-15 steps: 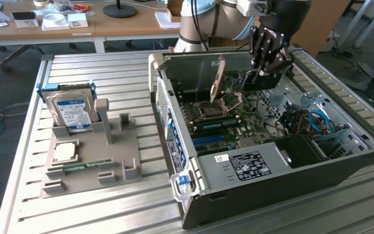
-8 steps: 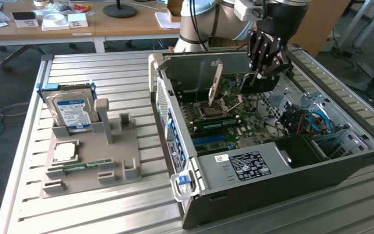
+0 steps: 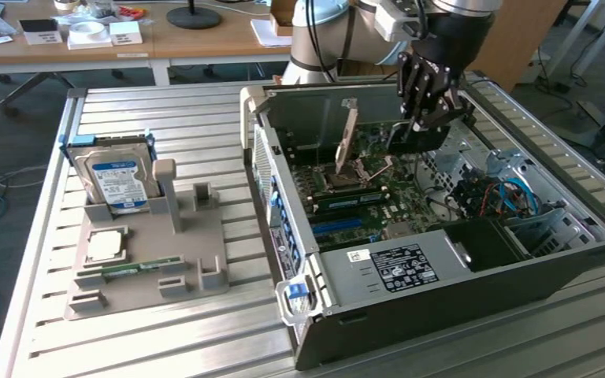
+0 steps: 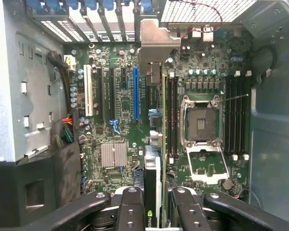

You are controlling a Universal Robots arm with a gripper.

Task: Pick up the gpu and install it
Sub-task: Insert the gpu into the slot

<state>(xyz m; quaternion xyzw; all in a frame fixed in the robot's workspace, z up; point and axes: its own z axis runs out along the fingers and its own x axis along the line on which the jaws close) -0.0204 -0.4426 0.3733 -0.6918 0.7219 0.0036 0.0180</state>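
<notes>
From my station I have the fingers clamped on the gpu, one on each face of the card, so the pick-up half of the job is done. The card hangs edge-on inside the open computer case. Its pale end bracket points toward the row of rear slot covers, and its lower edge sits above the motherboard. In the wrist view it runs alongside the long blue slot, between that slot and the memory slots beside the CPU socket. I judge it is not seated yet, because in the exterior view the arm holds the card up above the board (how much air lies under it I cannot tell). The install itself is what is left. Outside the case, the blue-labelled hard drive stands in the grey holder on the slatted surface, well apart from the work.
</notes>
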